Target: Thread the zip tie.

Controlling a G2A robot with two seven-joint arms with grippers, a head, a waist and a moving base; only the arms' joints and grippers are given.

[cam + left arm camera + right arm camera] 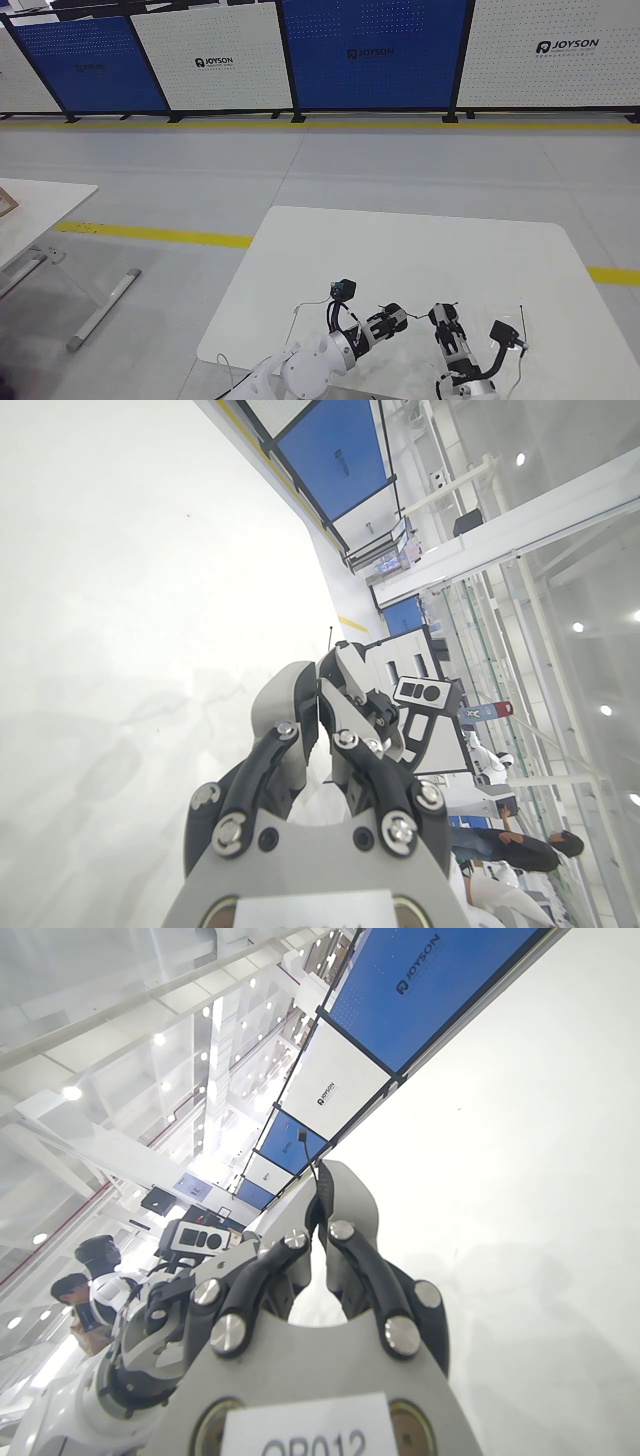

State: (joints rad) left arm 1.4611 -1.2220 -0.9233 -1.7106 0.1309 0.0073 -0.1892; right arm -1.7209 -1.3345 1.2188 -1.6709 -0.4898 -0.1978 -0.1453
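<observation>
A white table (400,250) with two robot arms low at its near edge, their grippers close together and raised off the surface. On the left, the left gripper (317,692) has its fingers pinched almost together, with a thin dark line running between the pads; this looks like the strap of the zip tie (308,1154) seen edge on, though it is too fine to be sure. Just beyond it, to the right, the right gripper (320,1188) is clamped tight on the zip tie, and a short black length sticks out past its fingertips, ending in the small square head (301,1134), which hangs free in the air. The zip tie appears very light, narrow and springy, and probably slick, so it is likely to bend or twist away under any push. A firm hold close behind the head, with the other grip near the tail tip, should keep the free ends short and stiff enough to aim at the slot.
</observation>
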